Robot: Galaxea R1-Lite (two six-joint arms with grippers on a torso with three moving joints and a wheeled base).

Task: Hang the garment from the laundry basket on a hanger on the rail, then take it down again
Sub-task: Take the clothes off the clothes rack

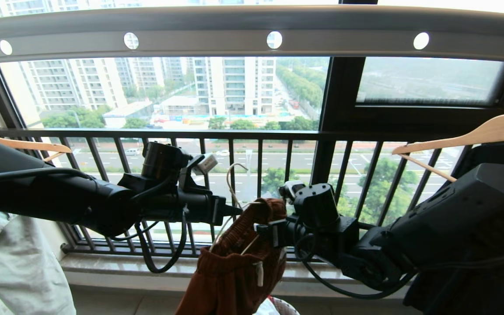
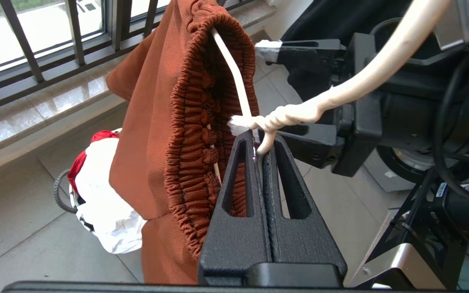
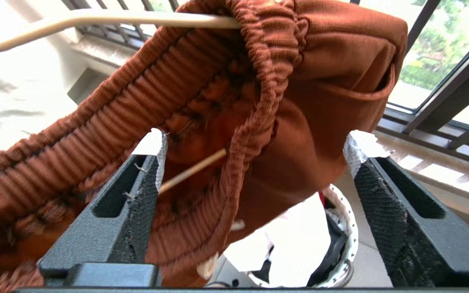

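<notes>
Dressing the hanger with the shorts is the step in hand: my left claw is clamped shut on the wire at its twisted neck, well below the rail, with the shorts' waistband looped over one arm. My right claw stands wide open around the waistband, holding nothing. Next, I judge, the right claw must grip the loose waistband and draw it over the other arm; the basket sits on the floor below.

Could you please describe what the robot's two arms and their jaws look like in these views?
Both arms are matte black with thick tubular links and loose black cables looping beneath them. The left gripper has flat, tapered, rough-textured black jaws, each with a long slot. The right gripper has the same slotted jaws, but their tips are wrapped in white tape, frayed at the edges. A black cylindrical wrist housing sits on each arm.
</notes>
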